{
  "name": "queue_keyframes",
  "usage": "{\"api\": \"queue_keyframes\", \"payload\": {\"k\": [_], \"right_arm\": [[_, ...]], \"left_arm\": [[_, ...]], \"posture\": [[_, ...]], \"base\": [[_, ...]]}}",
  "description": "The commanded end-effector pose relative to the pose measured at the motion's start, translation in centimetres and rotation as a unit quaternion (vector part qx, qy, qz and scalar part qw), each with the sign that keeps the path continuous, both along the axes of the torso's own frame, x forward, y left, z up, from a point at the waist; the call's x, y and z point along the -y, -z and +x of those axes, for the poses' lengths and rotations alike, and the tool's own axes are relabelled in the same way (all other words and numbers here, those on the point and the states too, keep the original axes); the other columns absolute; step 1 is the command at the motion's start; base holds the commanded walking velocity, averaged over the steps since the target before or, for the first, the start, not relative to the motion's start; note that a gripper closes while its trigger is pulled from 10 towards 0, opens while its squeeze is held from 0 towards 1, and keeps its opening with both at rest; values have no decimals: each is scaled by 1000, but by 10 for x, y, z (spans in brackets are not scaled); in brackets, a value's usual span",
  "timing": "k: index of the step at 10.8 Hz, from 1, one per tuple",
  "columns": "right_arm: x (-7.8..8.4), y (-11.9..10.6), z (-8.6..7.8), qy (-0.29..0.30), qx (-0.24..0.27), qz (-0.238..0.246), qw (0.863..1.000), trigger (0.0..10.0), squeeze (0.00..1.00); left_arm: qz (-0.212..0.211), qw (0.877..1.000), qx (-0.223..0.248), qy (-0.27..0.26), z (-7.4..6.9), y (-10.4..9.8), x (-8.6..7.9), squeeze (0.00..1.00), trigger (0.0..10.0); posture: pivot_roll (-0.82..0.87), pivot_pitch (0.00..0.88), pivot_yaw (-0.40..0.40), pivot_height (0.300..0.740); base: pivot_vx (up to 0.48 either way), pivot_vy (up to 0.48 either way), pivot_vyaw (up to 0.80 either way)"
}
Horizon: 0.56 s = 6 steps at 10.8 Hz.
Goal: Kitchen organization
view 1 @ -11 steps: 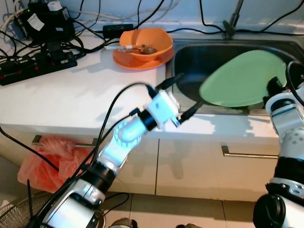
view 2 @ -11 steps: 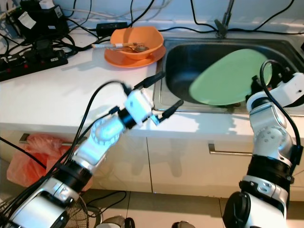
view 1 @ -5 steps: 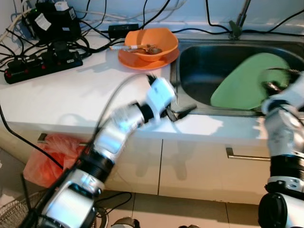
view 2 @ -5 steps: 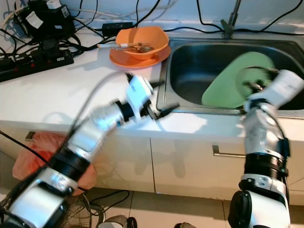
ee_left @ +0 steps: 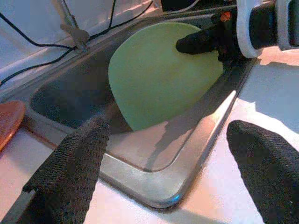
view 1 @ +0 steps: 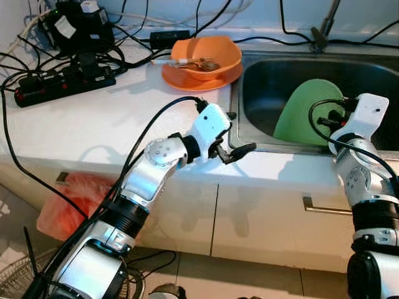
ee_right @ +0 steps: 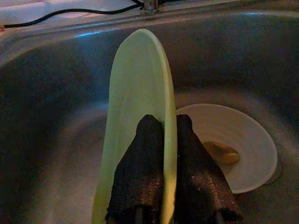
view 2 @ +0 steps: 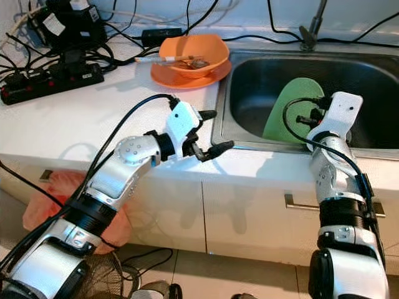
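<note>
Green plate (view 1: 303, 112): on edge in the sink (view 1: 262, 75), rim pinched by right gripper (ee_right: 163, 140). White dish (ee_right: 243, 154) on the sink floor beside it. Left gripper (view 1: 235, 134): fingers wide, over the sink's near-left rim. Orange bowl (view 1: 209, 56), power strip (view 1: 62, 84) far left on counter (view 1: 93, 124).

One green plate (ee_right: 135, 116) stands on edge in one sink (view 1: 262, 75), and one white dish (ee_right: 238, 149) lies on the sink's floor. One orange bowl (view 1: 209, 53) sits on one orange plate (view 1: 187, 80) on the counter (view 1: 93, 124). Two grippers are in view, the left gripper (view 1: 234, 134) and the right gripper (ee_right: 166, 205). One power strip (view 1: 62, 84) lies at the counter's back. One red bag (view 1: 72, 202) hangs below. One faucet (view 1: 324, 31) rises behind the sink.
</note>
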State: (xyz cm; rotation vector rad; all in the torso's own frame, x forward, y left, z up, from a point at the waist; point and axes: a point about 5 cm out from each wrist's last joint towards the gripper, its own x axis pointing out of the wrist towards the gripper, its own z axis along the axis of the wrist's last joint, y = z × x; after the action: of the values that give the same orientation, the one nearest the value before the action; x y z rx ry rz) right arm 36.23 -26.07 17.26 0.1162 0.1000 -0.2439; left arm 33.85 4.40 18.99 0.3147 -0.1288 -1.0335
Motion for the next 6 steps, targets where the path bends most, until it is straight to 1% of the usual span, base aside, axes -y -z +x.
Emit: {"api": "queue_keyframes", "payload": {"k": [1, 3, 4, 6], "right_arm": [[1, 8, 0, -4, -25, -6, 1000, 10000, 0], [1, 11, 3, -4, -41, -19, 999, 10000, 0], [1, 10, 4, -7, -39, -19, 999, 10000, 231], [0, 12, 3, -13, -41, -18, 999, 10000, 1000]], "left_arm": [[2, 1000, 10, 6, 0, -8, 1, 1000, 10000], [8, 1000, 7, 9, -1, -6, 1, 1000, 10000], [10, 1000, 6, 10, -2, -4, 1, 1000, 10000], [10, 1000, 3, 5, -1, -4, 0, 1000, 10000]], "posture": [[95, 65, 68, 740], [97, 68, 64, 740], [98, 68, 63, 740], [98, 70, 62, 740]], "base": [[0, 0, 0], [0, 0, 0], [0, 0, 0], [0, 0, 0]]}}
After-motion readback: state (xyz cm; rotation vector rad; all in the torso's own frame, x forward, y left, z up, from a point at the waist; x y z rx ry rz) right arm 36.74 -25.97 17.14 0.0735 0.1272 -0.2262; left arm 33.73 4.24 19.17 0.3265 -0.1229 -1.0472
